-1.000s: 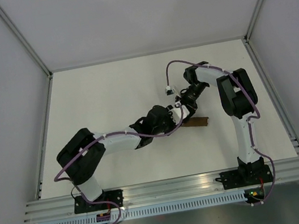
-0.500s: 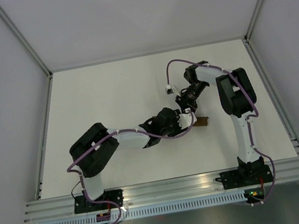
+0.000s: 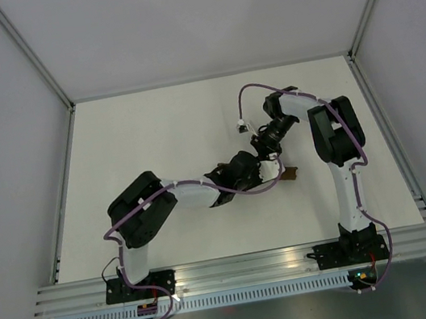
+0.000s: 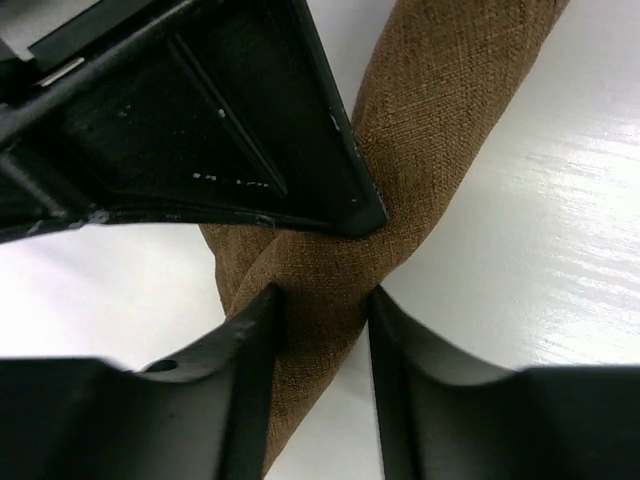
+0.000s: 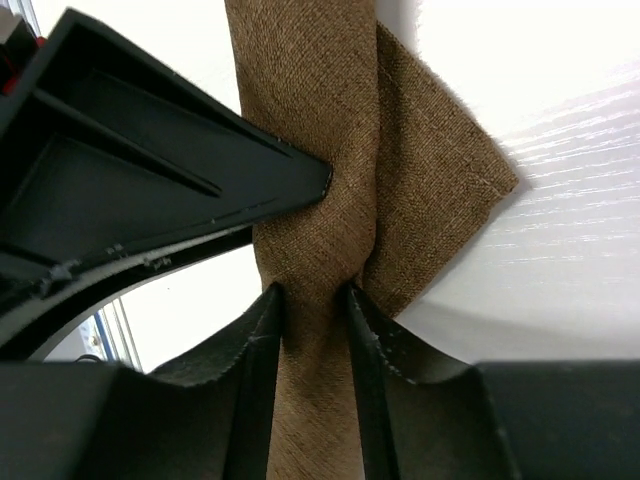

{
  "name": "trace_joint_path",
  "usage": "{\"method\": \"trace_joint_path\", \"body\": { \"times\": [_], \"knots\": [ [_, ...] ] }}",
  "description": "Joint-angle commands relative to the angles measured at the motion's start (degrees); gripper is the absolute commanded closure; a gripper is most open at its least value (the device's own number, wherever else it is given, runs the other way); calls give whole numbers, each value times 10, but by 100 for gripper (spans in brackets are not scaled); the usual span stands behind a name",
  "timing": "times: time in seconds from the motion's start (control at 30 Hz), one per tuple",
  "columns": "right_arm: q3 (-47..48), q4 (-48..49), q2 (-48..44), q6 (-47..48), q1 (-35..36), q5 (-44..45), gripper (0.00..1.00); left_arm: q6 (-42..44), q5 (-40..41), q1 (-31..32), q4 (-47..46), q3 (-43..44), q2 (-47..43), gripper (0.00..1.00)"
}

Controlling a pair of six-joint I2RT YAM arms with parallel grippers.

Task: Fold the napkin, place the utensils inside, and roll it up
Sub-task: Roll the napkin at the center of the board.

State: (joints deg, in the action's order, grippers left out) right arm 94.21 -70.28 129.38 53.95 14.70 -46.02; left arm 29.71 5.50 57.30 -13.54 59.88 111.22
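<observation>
Top external view: the rolled dark brown matte fabric napkin lies right of centre on the white table. The left gripper and the right gripper both pinch it. The left arm has swung rightward, covering more cloth.

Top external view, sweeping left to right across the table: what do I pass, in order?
left arm → left gripper → napkin, its end poking out past that gripper → right arm
</observation>
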Motion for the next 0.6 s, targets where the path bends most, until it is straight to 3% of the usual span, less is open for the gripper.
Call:
{"method": "trace_joint_path", "body": {
  "times": [0.0,0.07,0.23,0.57],
  "knots": [
    [-3,74,25,24,0,57,60,8,-51,5,73,30,41,62],
    [-4,76,19,20,-1,55,52,5,-67,4,90,38,51,74],
    [-15,88,-11,5,-5,50,35,-4,-101,-3,132,56,64,90],
    [-14,109,-70,-53,-45,12,20,-32,-176,-32,194,78,66,93]
  ]
}}
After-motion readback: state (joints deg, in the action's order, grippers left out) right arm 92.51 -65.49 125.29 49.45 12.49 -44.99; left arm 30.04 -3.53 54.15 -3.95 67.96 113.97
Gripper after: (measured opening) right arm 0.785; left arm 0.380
